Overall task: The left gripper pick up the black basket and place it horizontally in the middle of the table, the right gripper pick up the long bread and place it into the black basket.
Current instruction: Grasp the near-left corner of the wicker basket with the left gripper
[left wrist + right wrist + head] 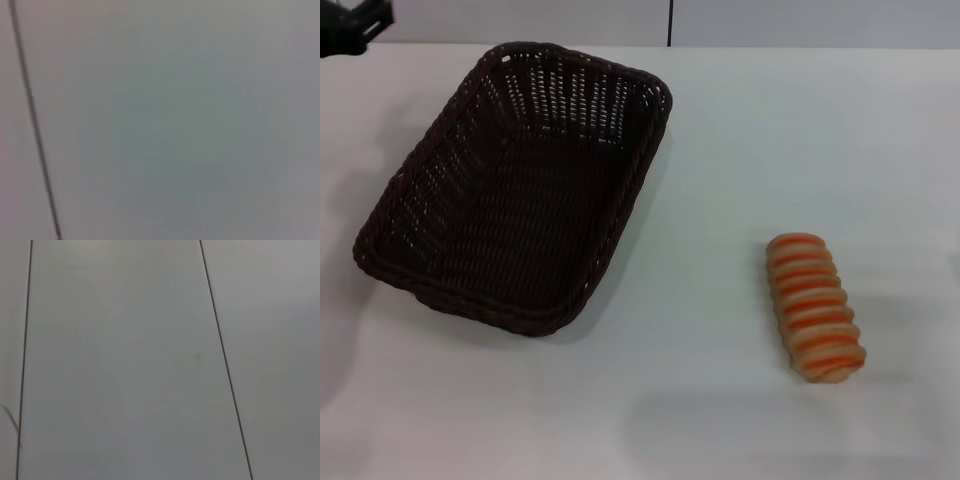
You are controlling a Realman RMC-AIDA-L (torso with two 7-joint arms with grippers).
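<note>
The black basket [515, 185] lies empty on the left half of the white table [720, 150], its long side running from near left to far right. The long bread [816, 305], tan with orange stripes, lies on the table at the right, well apart from the basket. A black part of the left gripper [355, 22] shows at the far left corner, beyond the basket. The right gripper is out of view. Both wrist views show only pale panelled surface.
A pale wall with a dark vertical seam [671, 22] stands behind the table's far edge. Bare tabletop lies between the basket and the bread and along the front.
</note>
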